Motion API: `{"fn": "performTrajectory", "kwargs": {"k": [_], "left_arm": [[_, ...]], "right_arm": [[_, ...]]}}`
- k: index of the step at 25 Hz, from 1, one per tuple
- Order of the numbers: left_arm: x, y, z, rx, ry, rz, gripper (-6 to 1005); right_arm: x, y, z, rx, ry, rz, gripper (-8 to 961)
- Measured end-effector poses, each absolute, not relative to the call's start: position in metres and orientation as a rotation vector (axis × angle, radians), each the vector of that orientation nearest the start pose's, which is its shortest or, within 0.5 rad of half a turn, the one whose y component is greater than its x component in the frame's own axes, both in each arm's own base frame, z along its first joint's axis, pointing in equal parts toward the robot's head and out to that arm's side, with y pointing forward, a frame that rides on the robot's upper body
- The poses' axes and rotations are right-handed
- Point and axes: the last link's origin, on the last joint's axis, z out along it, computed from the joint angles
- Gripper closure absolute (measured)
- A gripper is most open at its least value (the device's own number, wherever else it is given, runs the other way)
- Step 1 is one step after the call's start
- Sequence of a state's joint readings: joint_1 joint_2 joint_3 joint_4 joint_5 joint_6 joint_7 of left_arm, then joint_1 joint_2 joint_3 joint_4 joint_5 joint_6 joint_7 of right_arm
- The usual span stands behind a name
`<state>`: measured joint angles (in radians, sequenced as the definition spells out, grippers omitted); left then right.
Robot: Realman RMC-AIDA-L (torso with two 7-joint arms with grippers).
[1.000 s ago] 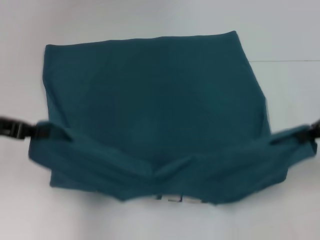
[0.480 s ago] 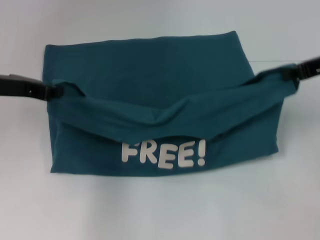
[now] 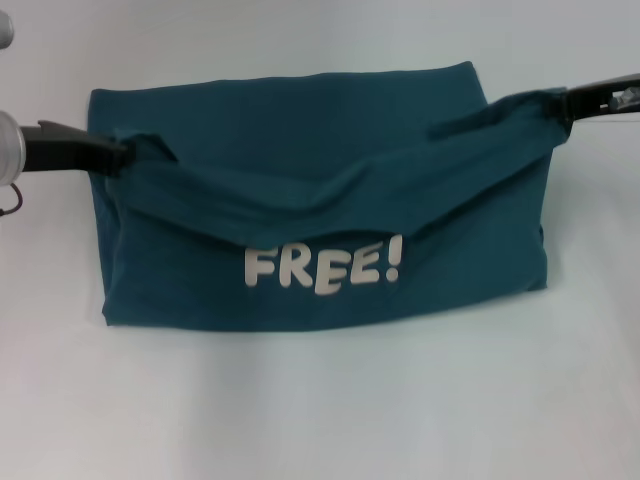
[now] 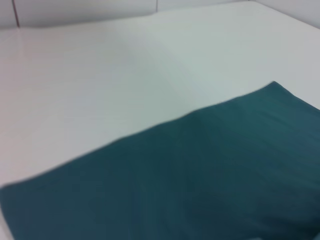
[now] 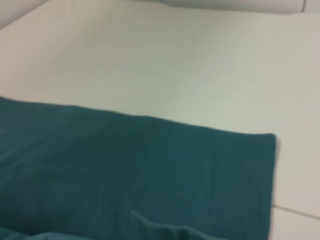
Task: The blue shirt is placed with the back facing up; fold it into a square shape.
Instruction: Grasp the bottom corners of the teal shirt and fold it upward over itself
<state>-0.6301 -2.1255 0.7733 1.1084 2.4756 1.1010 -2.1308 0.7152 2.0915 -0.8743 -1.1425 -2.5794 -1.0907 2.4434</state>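
Observation:
The blue shirt [image 3: 300, 150] lies on the white table, dark teal with white lettering "FREE!" [image 3: 325, 267] showing on its turned-over near part. A lifted fold of it hangs in a sagging band between both grippers. My left gripper [image 3: 118, 157] is shut on the band's left end, above the shirt's left edge. At the shirt's far right corner my right gripper [image 3: 562, 104] is shut on the other end. The left wrist view shows flat shirt cloth [image 4: 200, 175] and so does the right wrist view, as shirt cloth [image 5: 125, 170]; neither shows fingers.
The white table [image 3: 320, 410] surrounds the shirt on all sides. A thin seam line [image 3: 560, 122] runs across the tabletop at the right. Part of the left arm's silver wrist [image 3: 8, 145] shows at the left edge.
Both grippers have carried the shirt's near edge up and away from me, over its far half. The underside with the white "FREE!" lettering has come into view.

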Motion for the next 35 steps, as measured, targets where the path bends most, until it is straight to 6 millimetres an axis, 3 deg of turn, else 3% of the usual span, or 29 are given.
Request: {"fn": "performTrajectory", "kwargs": {"k": [16, 35], "left_arm": [[-0.244, 0.448, 0.047, -2.093, -0.723, -0.12, 966], [-0.262, 0.455, 0.038, -1.993, -0.71, -0.063, 966]], "right_arm": [[0.22, 0.471, 0.056, -1.954, 0.931, 0.187, 933], [0.22, 0.476, 0.032, -1.958, 0.859, 0.149, 921]]}}
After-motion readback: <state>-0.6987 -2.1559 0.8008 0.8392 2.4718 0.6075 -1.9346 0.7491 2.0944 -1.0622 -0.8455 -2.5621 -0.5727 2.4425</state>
